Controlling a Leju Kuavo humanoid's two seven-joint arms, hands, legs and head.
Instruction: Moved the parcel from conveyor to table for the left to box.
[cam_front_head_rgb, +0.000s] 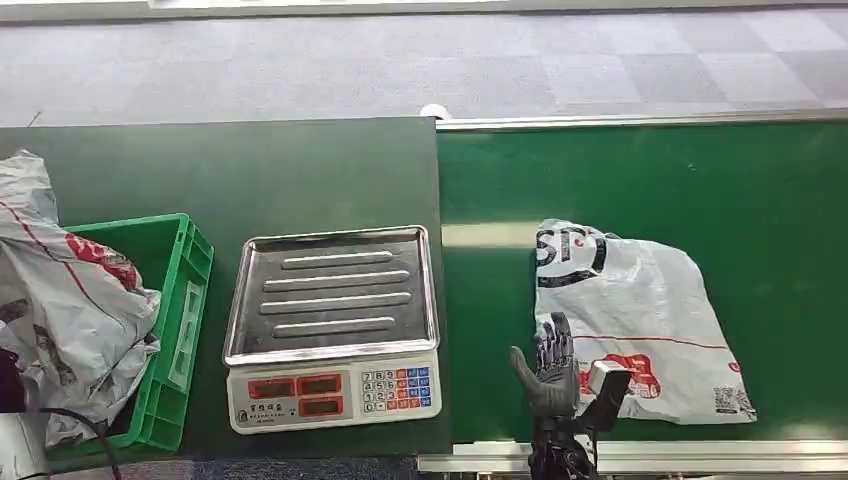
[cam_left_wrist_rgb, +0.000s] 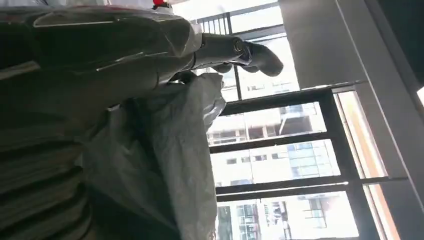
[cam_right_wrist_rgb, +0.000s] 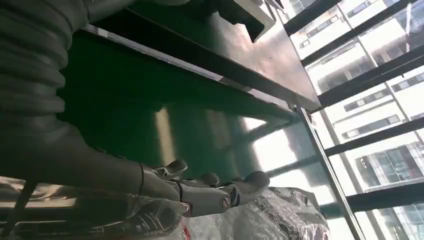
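Lying flat on green conveyor belt (cam_front_head_rgb: 760, 190): white poly-mailer parcel (cam_front_head_rgb: 640, 320) w/ red and black print, right of the scale. Hovering over parcel's near-left corner w/ fingers spread and holding nothing: right hand (cam_front_head_rgb: 548, 368). Sitting on dark table (cam_front_head_rgb: 220, 170) beside steel-tray weighing scale (cam_front_head_rgb: 333, 325): green plastic crate (cam_front_head_rgb: 170, 330) holding a crumpled grey poly bag (cam_front_head_rgb: 60, 290), w/ left hand (cam_left_wrist_rgb: 235, 52) lying against grey bag material in wrist view, fingers stretched out, grip can't tell.

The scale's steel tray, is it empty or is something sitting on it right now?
Empty. The head view shows the scale with its ribbed steel tray bare; the white parcel lies flat on the green conveyor.
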